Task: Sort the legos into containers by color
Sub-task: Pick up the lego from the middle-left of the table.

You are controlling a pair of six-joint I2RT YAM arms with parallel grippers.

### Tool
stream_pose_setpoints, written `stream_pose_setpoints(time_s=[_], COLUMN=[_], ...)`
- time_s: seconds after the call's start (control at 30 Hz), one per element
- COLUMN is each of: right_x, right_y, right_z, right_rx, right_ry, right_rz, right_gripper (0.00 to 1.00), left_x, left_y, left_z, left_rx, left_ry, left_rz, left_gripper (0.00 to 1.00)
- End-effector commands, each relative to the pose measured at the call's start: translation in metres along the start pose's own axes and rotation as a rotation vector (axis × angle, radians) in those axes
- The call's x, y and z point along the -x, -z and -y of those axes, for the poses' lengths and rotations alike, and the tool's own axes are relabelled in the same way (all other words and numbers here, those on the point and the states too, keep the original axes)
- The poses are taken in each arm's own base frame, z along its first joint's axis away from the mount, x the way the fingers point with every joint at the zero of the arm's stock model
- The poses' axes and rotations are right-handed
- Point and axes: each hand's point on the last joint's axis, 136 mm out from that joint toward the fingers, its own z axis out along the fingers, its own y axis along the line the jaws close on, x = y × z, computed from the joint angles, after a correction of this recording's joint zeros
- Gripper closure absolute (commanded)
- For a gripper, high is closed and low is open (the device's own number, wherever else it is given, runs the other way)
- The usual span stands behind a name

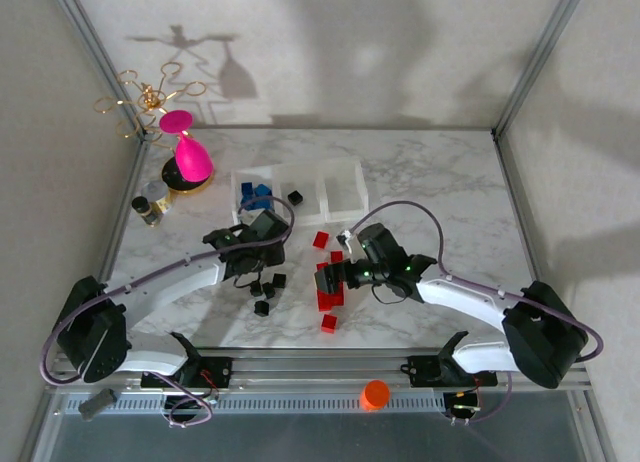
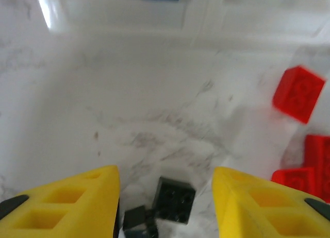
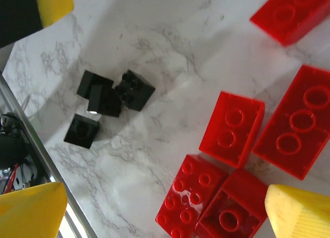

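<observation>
The clear three-bin containers [image 1: 343, 187] stand at the back of the marble table; the left bin holds blue legos [image 1: 255, 194], the middle one a black lego [image 1: 295, 196]. Black legos [image 1: 268, 285] lie in front of them, red legos [image 1: 330, 287] to their right. My left gripper [image 1: 262, 267] hovers open over the black ones, a black lego [image 2: 175, 199] lying between its yellow fingers [image 2: 77, 202]; gripper midpoint [image 2: 165, 207]. My right gripper [image 1: 338, 277] [image 3: 165, 217] is open above the red legos [image 3: 234, 127], touching none. Black legos [image 3: 111, 96] lie to its upper left.
A pink goblet [image 1: 188, 152], a gold wire stand [image 1: 150, 97] and a small bottle [image 1: 150, 207] occupy the back left. An orange cap [image 1: 375, 394] sits on the rail by the arm bases. Single red legos [image 1: 320, 239] [image 1: 329, 323] lie apart from the cluster.
</observation>
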Motion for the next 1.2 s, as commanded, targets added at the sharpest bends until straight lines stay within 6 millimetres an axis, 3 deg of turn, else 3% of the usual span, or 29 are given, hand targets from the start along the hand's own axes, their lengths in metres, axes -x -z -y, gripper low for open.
stream_pose_setpoints(time_s=[0.0, 0.13, 0.33, 0.73, 1.17], right_x=[0.004, 0.005, 0.002, 0.002, 0.001], right_y=[-0.007, -0.009, -0.014, -0.008, -0.01], right_z=[-0.005, -0.004, 0.001, 0.006, 0.009], right_rx=[0.027, 0.02, 0.006, -0.03, -0.045], right_ry=[-0.032, -0.033, -0.06, -0.063, -0.059], right_rz=[0.035, 0.05, 0.034, 0.044, 0.039], right_gripper=[0.01, 0.01, 0.01, 0.01, 0.01], left_x=[-0.022, -0.032, -0.033, -0.04, -0.064], left_y=[0.0, -0.007, -0.01, -0.048, -0.065], left_z=[-0.008, -0.013, 0.015, 0.026, 0.027], left_rx=[0.006, 0.02, -0.031, 0.05, 0.046], left_ry=[0.023, 0.019, -0.058, -0.159, -0.178], left_rz=[-0.054, -0.074, -0.08, -0.123, -0.19], left_gripper=[0.49, 0.49, 0.49, 0.51, 0.52])
